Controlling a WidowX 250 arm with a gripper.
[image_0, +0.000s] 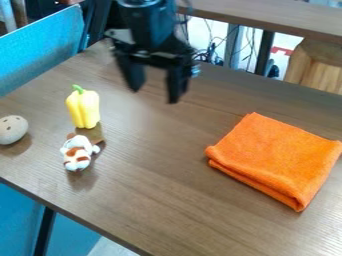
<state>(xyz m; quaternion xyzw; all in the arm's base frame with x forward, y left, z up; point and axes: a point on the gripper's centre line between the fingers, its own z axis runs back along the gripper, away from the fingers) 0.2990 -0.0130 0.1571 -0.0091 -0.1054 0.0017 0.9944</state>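
The black gripper (155, 95) hangs over the back part of the table, open, with nothing between its fingers. To its lower left a yellow bell pepper with a green stem (84, 108) stands upright. Just in front of the pepper lies a small white and brown plush toy (77, 152). A beige, speckled round object (12, 129) sits at the left edge of the view. On the right lies a folded orange cloth (275, 157), well apart from the gripper.
The brown wooden table (160, 200) has its front edge running from the left down to the bottom. A blue panel (40, 57) stands along the back left. Behind the table are another tabletop (280, 19), cables and a wooden piece (317, 67).
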